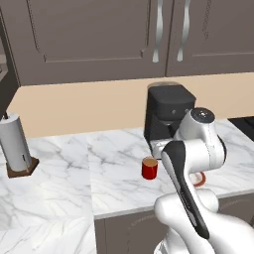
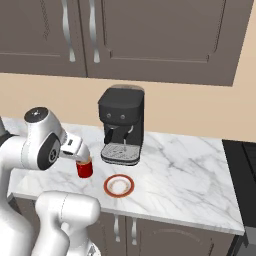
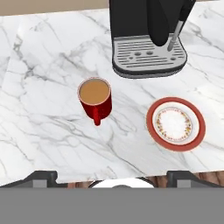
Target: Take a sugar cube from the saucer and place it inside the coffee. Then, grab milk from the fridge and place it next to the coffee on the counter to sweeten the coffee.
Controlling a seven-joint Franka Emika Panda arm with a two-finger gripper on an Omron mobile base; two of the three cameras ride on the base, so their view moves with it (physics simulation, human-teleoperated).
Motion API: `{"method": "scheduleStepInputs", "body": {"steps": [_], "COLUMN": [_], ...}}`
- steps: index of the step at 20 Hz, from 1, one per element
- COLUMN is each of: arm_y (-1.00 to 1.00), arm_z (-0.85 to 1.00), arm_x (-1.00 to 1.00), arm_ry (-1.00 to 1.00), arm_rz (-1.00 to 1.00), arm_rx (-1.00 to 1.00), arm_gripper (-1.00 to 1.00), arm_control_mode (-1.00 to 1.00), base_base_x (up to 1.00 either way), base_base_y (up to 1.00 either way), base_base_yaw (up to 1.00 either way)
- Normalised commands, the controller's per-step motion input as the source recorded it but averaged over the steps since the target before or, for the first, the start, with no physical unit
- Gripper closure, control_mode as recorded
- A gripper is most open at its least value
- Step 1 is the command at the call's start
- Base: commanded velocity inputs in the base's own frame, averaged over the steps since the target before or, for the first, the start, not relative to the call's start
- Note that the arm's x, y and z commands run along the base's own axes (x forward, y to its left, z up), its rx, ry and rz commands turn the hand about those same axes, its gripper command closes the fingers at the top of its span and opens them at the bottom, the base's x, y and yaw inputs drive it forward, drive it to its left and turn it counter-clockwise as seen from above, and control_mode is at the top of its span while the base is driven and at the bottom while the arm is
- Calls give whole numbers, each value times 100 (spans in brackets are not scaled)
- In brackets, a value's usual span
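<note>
Red coffee [image 3: 95, 102] stood upright on the counter [image 3: 43, 122], mouth up, saucer [image 3: 176, 124] just right; the gripper [image 3: 112, 175] above hung open, empty.

one red cup of coffee [image 3: 95, 99] is sitting on the counter [image 3: 43, 131], with one red-rimmed saucer [image 3: 176, 124] lying at its 3 o'clock. one black coffee machine [image 3: 148, 37] is standing at the cup's 1 o'clock. one paper towel holder [image 1: 16, 145] is standing far off at 9 o'clock. two silver cabinet handles [image 1: 158, 31] are hanging above, the same two in each base view.
</note>
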Motion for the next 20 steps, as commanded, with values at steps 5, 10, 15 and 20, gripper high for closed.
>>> {"method": "scheduleStepInputs", "body": {"steps": [5, 10, 15, 20], "arm_y": [-42, -26, 0, 0], "arm_z": [0, 0, 0, 0], "arm_x": [-10, -19, 0, 0], "arm_ry": [-6, -3, 0, 0], "arm_rz": [0, 0, 0, 0], "arm_rx": [5, 2, 0, 0], "arm_gripper": [-100, -100, -100, -100], "arm_control_mode": [-100, 100, 100, 100], "base_base_x": [0, -53, -97, -42], "base_base_y": [0, -43, -99, -94], "base_base_yaw": [0, -1, -17, -54]}}
